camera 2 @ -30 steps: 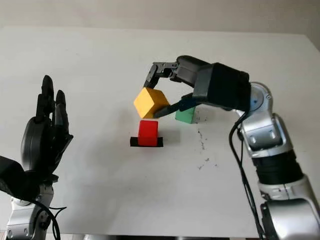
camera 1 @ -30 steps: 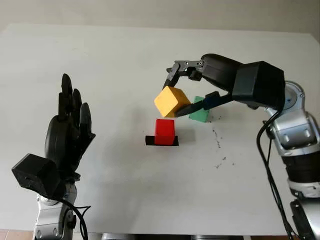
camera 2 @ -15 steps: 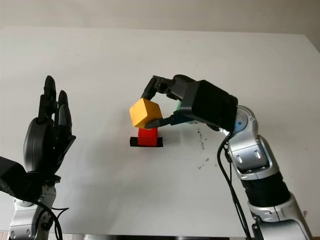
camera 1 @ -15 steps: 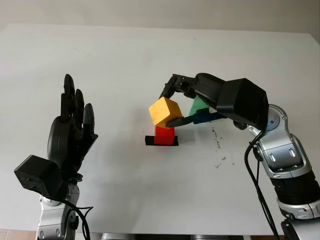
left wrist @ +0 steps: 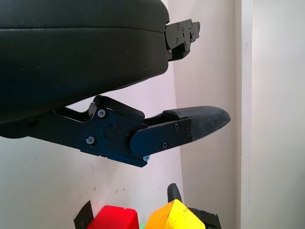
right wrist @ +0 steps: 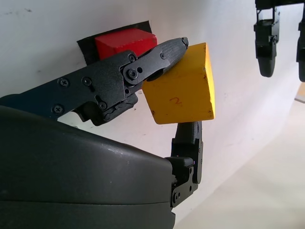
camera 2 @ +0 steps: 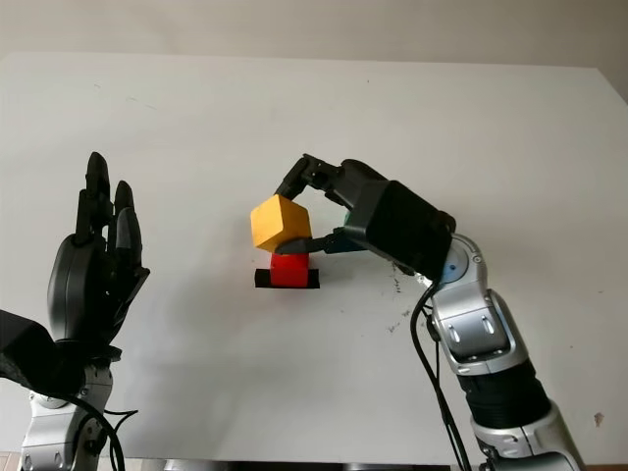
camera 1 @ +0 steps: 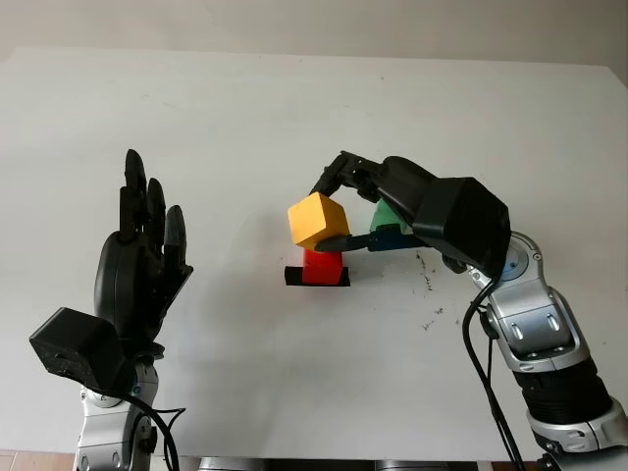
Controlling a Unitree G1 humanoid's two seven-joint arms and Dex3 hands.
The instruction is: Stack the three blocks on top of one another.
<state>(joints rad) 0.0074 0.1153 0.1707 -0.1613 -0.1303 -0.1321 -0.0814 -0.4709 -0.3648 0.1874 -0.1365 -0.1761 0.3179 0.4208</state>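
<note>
Yellow block [camera 1: 317, 219], pinched tilted in the right hand [camera 1: 345, 208] just above the red block [camera 1: 322, 264] on its black patch [camera 1: 292, 278], may land corner-first and slide off, while the open left hand [camera 1: 137, 260] idles well apart.

text: handwritten "2" | on: yellow block [right wrist: 183, 88], face toward the wrist camera | faint pencil-like mark | other readable text: none

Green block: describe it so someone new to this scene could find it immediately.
On the white table, find the right hand gripping the yellow block above the red block. The green block sits behind that hand, partly hidden, the only green thing.
</note>
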